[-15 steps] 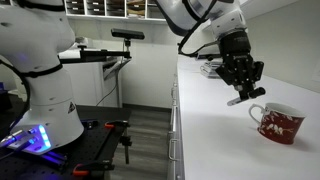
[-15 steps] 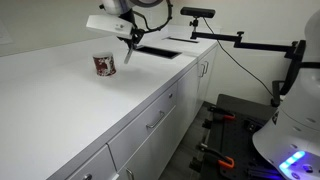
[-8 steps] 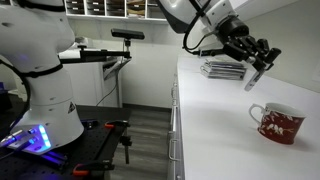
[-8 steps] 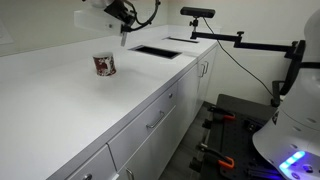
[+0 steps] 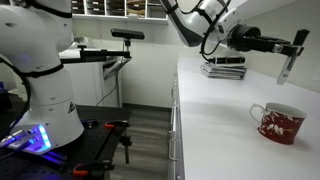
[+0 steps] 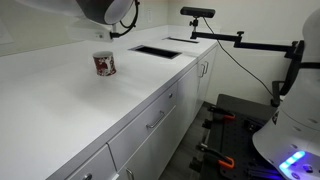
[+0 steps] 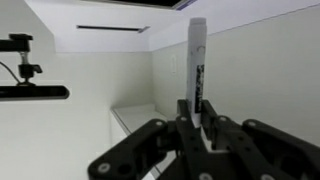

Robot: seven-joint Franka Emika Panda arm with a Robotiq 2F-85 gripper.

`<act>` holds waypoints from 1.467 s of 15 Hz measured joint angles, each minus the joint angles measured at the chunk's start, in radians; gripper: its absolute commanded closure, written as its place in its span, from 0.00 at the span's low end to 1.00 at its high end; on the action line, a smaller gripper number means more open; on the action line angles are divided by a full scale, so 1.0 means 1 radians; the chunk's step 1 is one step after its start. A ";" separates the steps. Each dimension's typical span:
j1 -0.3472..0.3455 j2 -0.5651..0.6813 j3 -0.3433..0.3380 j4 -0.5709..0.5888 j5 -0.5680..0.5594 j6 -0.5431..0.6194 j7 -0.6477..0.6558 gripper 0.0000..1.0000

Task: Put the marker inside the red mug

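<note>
The red mug with white speckles and a white handle stands upright on the white counter; it also shows in an exterior view. My gripper is high above and behind the mug, near the wall, with the arm stretched out sideways. It is shut on the marker, which hangs down from the fingers. In the wrist view the marker sticks out between the shut fingers, pointing down toward the counter. The mug is out of the wrist view.
A flat grey stack lies at the back of the counter. A dark sink cutout is set in the counter beyond the mug. A camera on a boom arm stands beside the counter's front edge.
My gripper has swung up and away from just beside the mug, toward the wall, and the wrist has turned. The marker stayed in the fingers. The mug has not moved.
</note>
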 measured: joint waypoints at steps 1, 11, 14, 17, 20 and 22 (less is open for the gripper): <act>0.000 0.033 0.000 0.030 -0.019 0.000 -0.004 0.95; -0.003 0.240 -0.001 0.252 -0.078 0.028 -0.123 0.95; -0.005 0.252 -0.001 0.274 -0.078 0.044 -0.171 0.95; -0.007 0.256 -0.001 0.282 -0.073 0.053 -0.208 0.95; -0.004 0.265 0.000 0.287 -0.054 0.054 -0.226 0.95; 0.003 0.302 0.010 0.288 -0.033 0.056 -0.215 0.92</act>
